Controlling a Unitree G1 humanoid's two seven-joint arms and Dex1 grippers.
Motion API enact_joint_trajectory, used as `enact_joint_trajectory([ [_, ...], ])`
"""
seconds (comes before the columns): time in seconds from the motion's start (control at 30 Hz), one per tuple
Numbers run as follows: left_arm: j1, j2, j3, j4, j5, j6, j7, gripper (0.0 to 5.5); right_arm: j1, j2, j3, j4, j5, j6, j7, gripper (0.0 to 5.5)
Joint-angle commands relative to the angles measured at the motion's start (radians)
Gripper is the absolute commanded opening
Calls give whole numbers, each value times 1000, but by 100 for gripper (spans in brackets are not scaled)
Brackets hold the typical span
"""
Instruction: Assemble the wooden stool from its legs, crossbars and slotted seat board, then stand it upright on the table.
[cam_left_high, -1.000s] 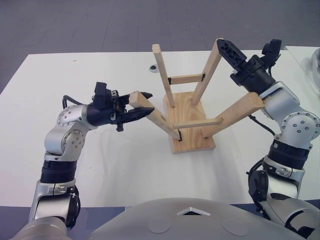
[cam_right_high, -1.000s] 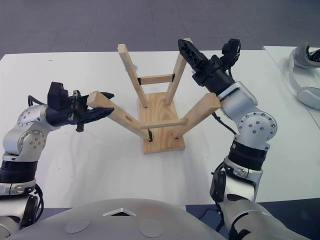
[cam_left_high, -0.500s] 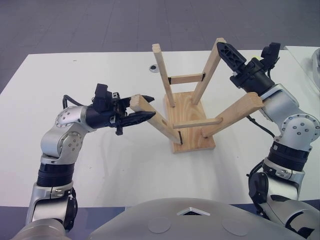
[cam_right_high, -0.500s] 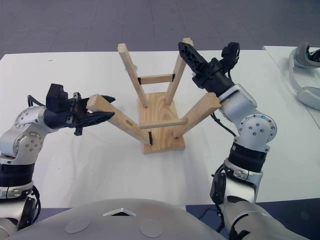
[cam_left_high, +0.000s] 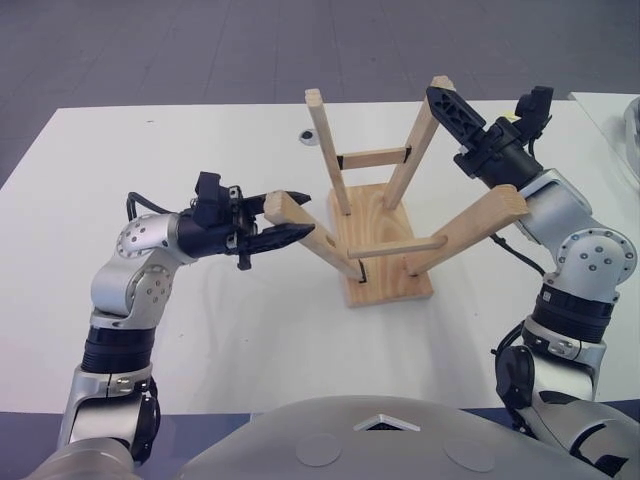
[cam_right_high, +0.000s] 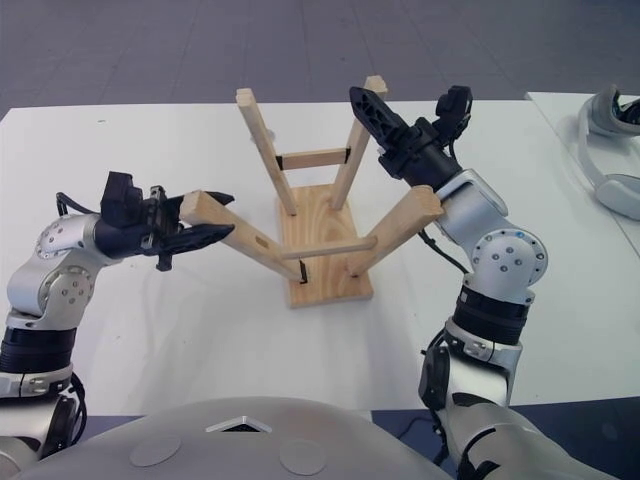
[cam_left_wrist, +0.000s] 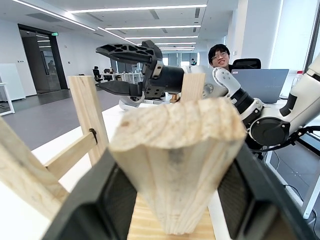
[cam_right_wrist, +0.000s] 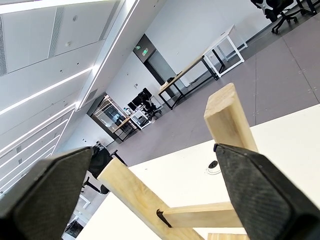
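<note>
Left claw (cam_left_high: 305, 211) clasps stool leg (cam_left_high: 327, 246) above white office table (cam_left_high: 200, 330).

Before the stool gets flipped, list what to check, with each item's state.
1. Left gripper on near-left leg: ok, shut around its end.
2. Right gripper on far-right leg: not ok, open, fingers either side of the leg's top without touching.
3. Far crossbar joined to legs: ok; near crossbar: not ok, left end out of near-left leg.
4. Seat board flat on table: ok.
5. Other joints tight enough to lift: cannot tell.
6. Stool upright: not ok, legs point up.
</note>
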Motion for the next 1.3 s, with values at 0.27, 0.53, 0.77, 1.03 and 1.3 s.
enact_joint_trajectory([
  [0.27, -15, 53, -136, -55, 157, 17, 91, 204, 9, 3, 16, -11, -11, -12, -9, 453],
  [0.53, -97, 51, -262, -13, 151, 262, 229, 204, 4, 10, 18, -6, -14, -28, -20, 453],
  [0.77, -39, 56, -298, 71, 151, 307, 266, 204, -1, 12, 19, -11, -12, -33, -30, 453],
  [1.03, -48, 80, -446, 58, 244, 327, 289, 204, 16, 26, 15, -25, -14, -42, -49, 453],
  [1.3, -50, 151, -613, 181, 404, 260, 284, 204, 35, 52, 16, -39, -23, -54, -61, 453],
])
